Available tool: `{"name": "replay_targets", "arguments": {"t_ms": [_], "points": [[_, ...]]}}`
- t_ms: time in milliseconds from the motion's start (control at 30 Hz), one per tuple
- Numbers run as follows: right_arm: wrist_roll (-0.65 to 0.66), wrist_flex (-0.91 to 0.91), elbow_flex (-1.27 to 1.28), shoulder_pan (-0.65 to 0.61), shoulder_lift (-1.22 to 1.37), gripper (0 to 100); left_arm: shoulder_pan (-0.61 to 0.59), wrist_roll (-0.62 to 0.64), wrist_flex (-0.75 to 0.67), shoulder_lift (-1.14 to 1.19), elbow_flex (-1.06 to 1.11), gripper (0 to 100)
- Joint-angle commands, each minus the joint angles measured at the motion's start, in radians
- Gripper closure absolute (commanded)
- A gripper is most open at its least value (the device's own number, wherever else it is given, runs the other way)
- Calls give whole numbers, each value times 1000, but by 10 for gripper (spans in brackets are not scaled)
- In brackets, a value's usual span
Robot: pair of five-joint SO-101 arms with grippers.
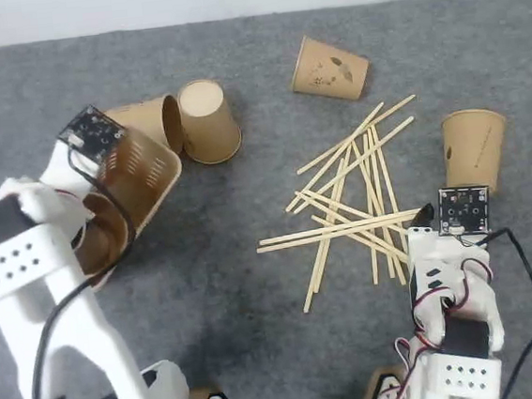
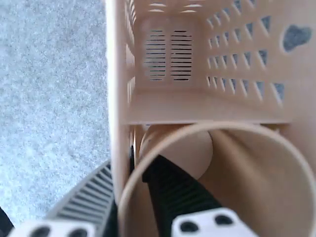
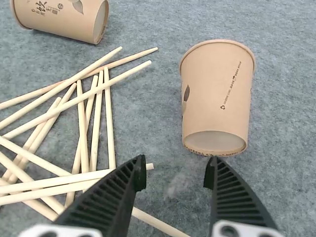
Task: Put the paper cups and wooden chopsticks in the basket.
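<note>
The peach perforated basket (image 1: 150, 173) lies at the left. My left gripper (image 2: 129, 168) is shut on the wall of a paper cup (image 2: 256, 163), one finger inside it, at the basket's (image 2: 237, 59) open end. That cup (image 1: 100, 242) shows brown under the left arm. Three more cups lie on the mat: two by the basket (image 1: 207, 120) (image 1: 150, 119) and one at the back (image 1: 329, 69). A fourth cup (image 1: 473, 146) (image 3: 217, 94) lies just ahead of my open right gripper (image 3: 175, 170) (image 1: 435, 217), base toward it. Several wooden chopsticks (image 1: 351, 201) (image 3: 84, 113) are scattered beside that gripper.
Grey carpet (image 1: 260, 332) covers the table, with bare room in the middle front between the two arms. The chopstick pile reaches the right gripper's left side. Another cup (image 3: 59, 17) lies beyond the sticks in the right wrist view.
</note>
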Motion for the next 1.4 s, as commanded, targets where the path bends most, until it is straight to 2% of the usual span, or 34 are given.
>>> {"name": "replay_targets", "arguments": {"t_ms": [0,200,300,467,567,667,900,1067,1200,1267,1367], "points": [[11,2,17,-8,-5,794,12,15,-25,72,-21,989],[11,2,17,-8,-5,794,37,17,20,89,-133,991],[11,2,17,-8,-5,794,95,20,133,117,-202,991],[11,2,17,-8,-5,794,232,141,299,126,-341,991],[11,2,17,-8,-5,794,276,210,307,129,-398,991],[11,2,17,-8,-5,794,285,218,307,129,-404,991],[11,2,17,-8,-5,794,239,242,301,137,-308,991],[11,4,17,-8,-5,794,104,245,222,308,-303,989],[11,4,17,-8,-5,794,-35,321,216,516,-432,983],[11,4,17,-8,-5,794,-97,322,235,586,-542,940],[11,2,17,-12,-5,794,-143,321,287,631,-676,810]]}}
